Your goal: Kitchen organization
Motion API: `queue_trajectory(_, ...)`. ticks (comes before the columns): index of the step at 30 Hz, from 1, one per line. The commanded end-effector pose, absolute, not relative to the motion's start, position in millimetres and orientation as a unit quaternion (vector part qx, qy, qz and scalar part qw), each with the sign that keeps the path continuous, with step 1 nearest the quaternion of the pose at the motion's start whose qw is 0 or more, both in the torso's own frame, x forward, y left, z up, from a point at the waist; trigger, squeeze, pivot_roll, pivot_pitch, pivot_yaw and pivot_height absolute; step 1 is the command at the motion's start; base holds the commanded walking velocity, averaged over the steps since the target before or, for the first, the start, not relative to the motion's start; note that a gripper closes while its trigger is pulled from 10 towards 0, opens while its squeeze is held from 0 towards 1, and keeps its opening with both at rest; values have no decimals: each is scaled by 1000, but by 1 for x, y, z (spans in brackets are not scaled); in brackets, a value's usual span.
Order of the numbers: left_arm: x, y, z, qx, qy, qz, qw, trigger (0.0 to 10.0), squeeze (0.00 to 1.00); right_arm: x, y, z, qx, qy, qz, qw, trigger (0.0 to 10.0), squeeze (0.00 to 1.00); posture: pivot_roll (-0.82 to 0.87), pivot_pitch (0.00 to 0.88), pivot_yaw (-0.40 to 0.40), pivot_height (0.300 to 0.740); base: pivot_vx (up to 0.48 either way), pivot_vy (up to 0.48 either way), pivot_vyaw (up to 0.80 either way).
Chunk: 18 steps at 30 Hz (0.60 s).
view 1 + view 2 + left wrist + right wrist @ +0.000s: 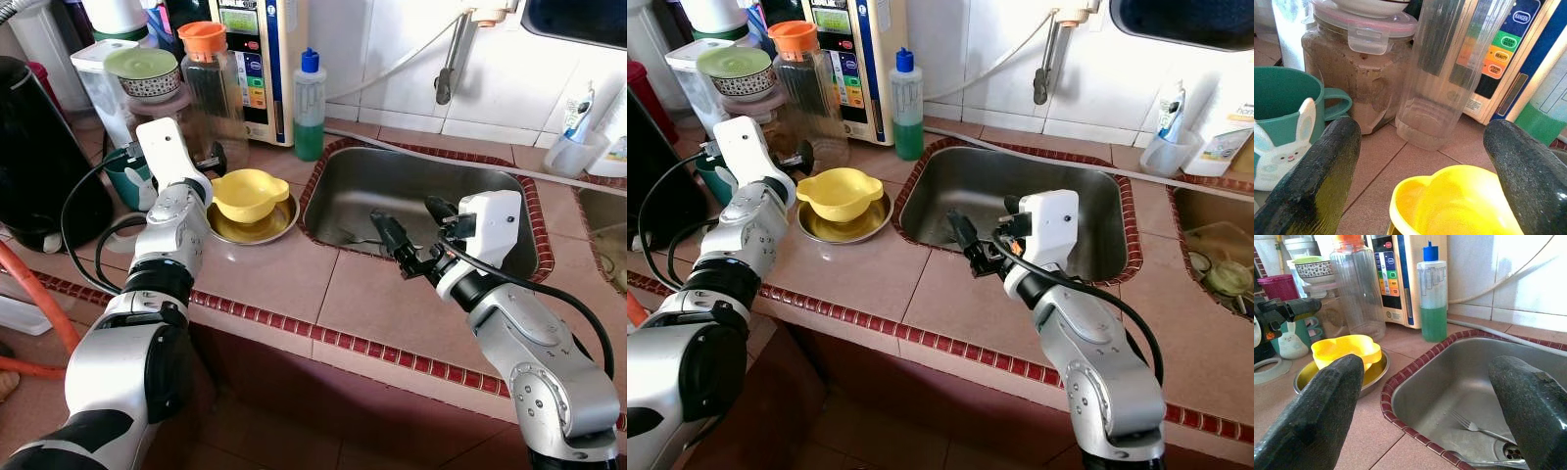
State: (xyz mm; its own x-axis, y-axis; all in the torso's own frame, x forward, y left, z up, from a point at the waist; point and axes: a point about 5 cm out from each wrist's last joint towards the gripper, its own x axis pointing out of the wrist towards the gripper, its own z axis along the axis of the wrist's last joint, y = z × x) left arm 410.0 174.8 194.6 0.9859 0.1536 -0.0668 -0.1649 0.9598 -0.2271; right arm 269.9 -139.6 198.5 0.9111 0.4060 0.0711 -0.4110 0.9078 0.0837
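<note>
Tiled counter (294, 274): yellow bowl (249, 192) nested in steel dish (257, 224), beside sink (392, 191). Fork (1476, 427) lies in sink. Left gripper (1420, 166), spread, hovers left of bowl; right gripper (400, 240), spread, at sink edge. Probable step: grasp bowl—straddle rim squarely.

A black appliance (39, 147) fills the far left of the head view, with an orange hose (44, 304) curving below it at the lower left. A white water-ioniser unit (257, 59) with coloured buttons stands at the top centre against the white tiled wall (392, 49). A grey tap (451, 59) hangs at the upper right, a thin hose running from it.
</note>
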Motion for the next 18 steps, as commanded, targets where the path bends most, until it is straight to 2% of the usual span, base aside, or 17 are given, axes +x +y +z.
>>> queue_trajectory(1, 410, 176, 198, -119, 22, 86, 989, 10000, 1000, 270, -138, 199, 48, -27, 213, 975, 10000, 933, -8, 0, 56, 740, 0, 0, 0)
queue_trajectory(17, 410, 176, 198, -119, 22, 86, 989, 10000, 1000, 270, -138, 199, 48, -27, 213, 975, 10000, 933, -8, 0, 56, 740, 0, 0, 0)
queue_trajectory(18, 407, 157, 188, -116, 57, 52, 990, 10000, 0, 272, -136, 199, 47, -28, 215, 975, 10000, 929, 2, 0, 61, 740, 0, 0, 0)
